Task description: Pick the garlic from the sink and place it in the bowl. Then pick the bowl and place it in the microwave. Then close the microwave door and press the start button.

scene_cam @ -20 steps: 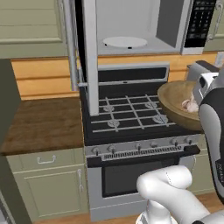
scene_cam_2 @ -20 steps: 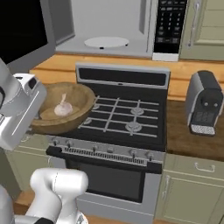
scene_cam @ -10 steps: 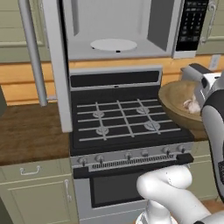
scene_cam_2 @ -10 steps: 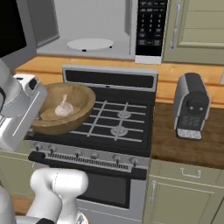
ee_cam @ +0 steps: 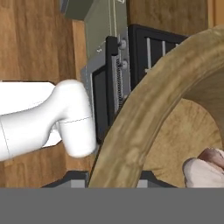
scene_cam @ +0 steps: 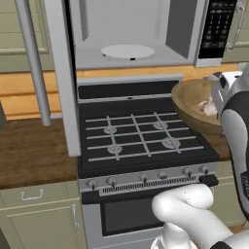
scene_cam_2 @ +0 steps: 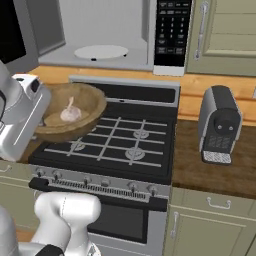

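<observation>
garlic (scene_cam_2: 70,113): off-white lumpy bulb in wooden bowl (scene_cam_2: 90,100); bowl rim clamped by gripper (ee_cam: 114,177)

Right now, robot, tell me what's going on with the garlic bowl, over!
Gripper shut on bowl rim, held above the stove. Garlic inside bowl. Microwave open ahead, turntable bare. Nothing seen blocking the way.

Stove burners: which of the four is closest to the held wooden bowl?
The back burner on the bowl's side; the bowl's rim hangs right beside it, while the other three burners lie farther off.
</observation>
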Tool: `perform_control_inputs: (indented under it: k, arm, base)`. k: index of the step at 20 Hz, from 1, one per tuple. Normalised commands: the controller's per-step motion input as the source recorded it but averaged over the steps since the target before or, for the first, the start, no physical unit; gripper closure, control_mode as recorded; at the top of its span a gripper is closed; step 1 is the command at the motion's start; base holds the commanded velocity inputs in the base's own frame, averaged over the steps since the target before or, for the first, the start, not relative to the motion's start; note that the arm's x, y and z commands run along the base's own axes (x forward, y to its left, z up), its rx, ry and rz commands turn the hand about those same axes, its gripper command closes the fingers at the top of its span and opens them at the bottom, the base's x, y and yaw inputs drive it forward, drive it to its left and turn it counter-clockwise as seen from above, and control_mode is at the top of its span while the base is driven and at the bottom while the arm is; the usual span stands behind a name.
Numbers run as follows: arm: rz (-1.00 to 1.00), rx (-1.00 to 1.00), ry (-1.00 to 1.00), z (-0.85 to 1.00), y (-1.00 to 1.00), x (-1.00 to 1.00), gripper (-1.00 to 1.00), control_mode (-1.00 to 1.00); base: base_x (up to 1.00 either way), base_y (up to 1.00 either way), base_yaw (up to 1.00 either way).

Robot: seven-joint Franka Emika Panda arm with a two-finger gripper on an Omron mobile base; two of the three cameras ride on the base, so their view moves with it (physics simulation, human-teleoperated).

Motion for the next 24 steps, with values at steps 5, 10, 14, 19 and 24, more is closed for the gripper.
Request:
perform_control_inputs:
  k: [5, 10, 14, 19, 24]
  arm:
    - [0.11, 0.0, -0.18, 0.58, 0.53, 0.97, 1.0, -1.0]
    - [0.05, 0.0, -0.14, 0.51, 0.21, 1.0, 1.0, -1.0]
    - [0.08, 0.0, -0.13, 0.29, 0.0, 1.0, 1.0, -1.0]
    - [0.08, -0.01, -0.18, 0.0, 0.0, 1.0, 1.0, -1.0]
    - [0.08, -0.02, -0.14, -0.05, 0.0, 0.97, 1.0, -1.0]
  base:
    - [0.0, 0.0, 0.0]
    - [0.0, 0.0, 0.0]
    - [0.0, 0.0, 0.0]
    - [0.0, 0.0, 0.0]
    - [0.0, 0.0, 0.0]
